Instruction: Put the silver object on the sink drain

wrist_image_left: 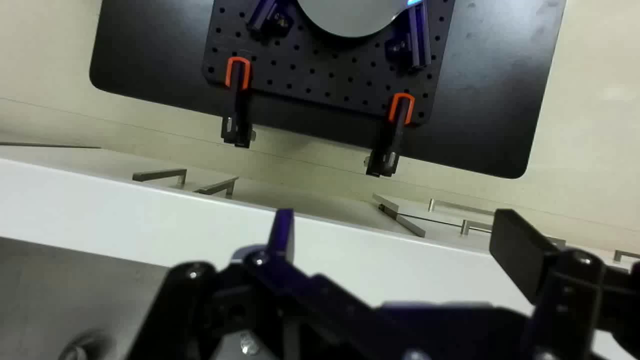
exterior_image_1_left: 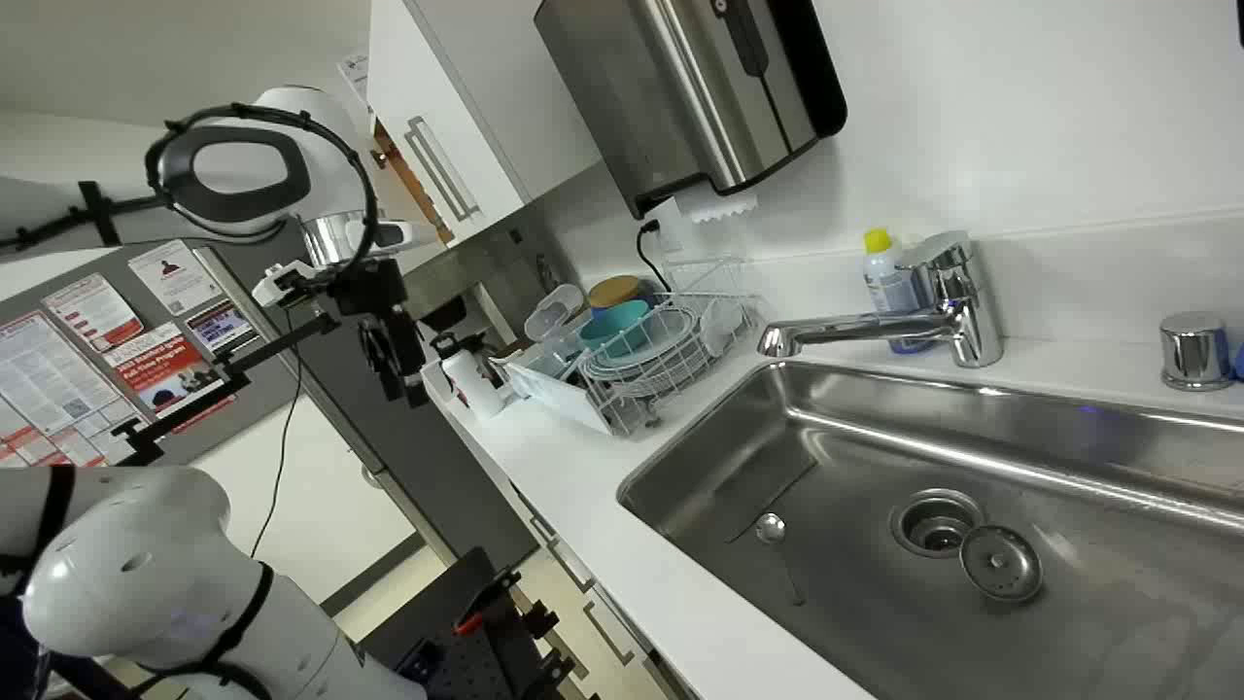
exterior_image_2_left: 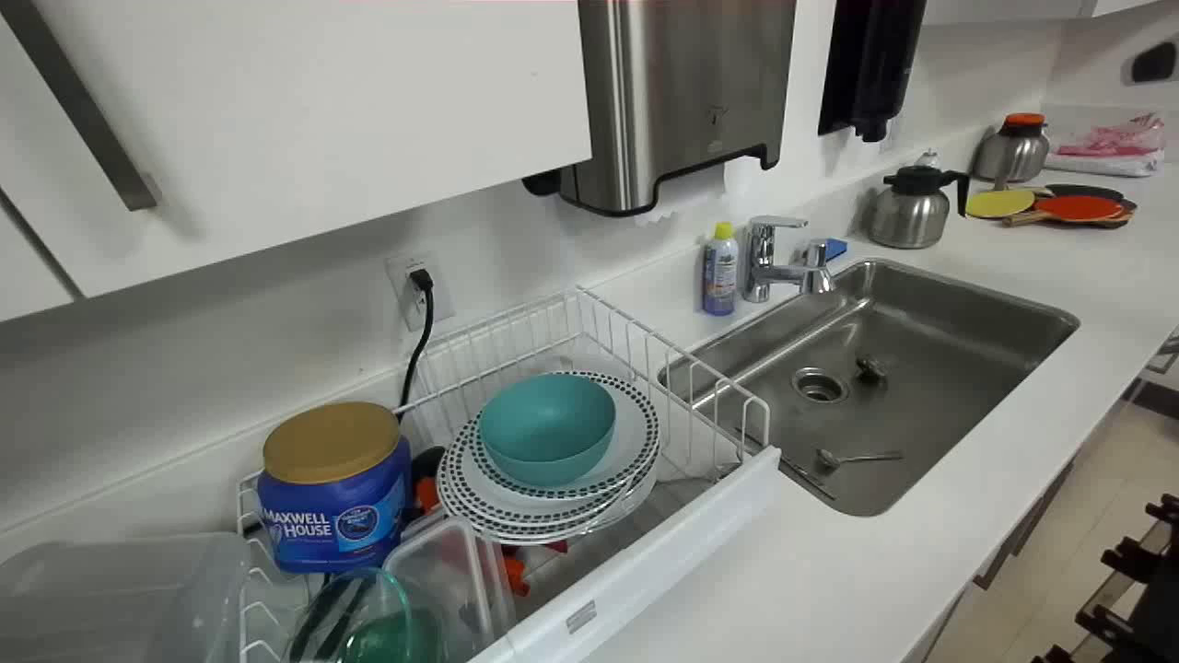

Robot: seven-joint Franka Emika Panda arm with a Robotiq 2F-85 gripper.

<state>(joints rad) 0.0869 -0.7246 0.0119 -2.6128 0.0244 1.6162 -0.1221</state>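
In the rectangular stainless-steel sink (exterior_image_1_left: 855, 632): one round perforated silver strainer (exterior_image_1_left: 1001, 569), seemingly tilted, just beside the round metal drain (exterior_image_1_left: 935, 525); contact with its ring cannot be told.
Drain: one, its mouth unplugged.
Black two-fingered claw (wrist_image_left: 395, 245): one — released, fingers spread wide, nothing between; hanging well apart from the strainer.
Step in hand: by judgement the opening one, the approach; strainer not yet grasped.
Next move: would call for carrying the claw over the sink, lowering it to the strainer's rim or centre, and clenching; thereafter lifting, levelling and seating the piece on the drain.
Silver metal spoon (exterior_image_2_left: 861, 458): one, on the sink floor.
Long thin strip (exterior_image_2_left: 807, 477): one, near the spoon — kind cannot be told.
Chrome single-lever faucet (exterior_image_1_left: 855, 331): one, behind the sink.
Yellow-capped bottle (exterior_image_2_left: 720, 274): one, beside the faucet.
Teal round bowl (exterior_image_2_left: 548, 431): one, on white plates with dark-dotted rims (exterior_image_2_left: 637, 433); several, stacked, exact count uncertain.
Blue plastic coffee tub (exterior_image_2_left: 336, 516): one, brown-lidded.
Brushed-steel jugs (exterior_image_2_left: 907, 219): two, one black-lidded, one orange-lidded.
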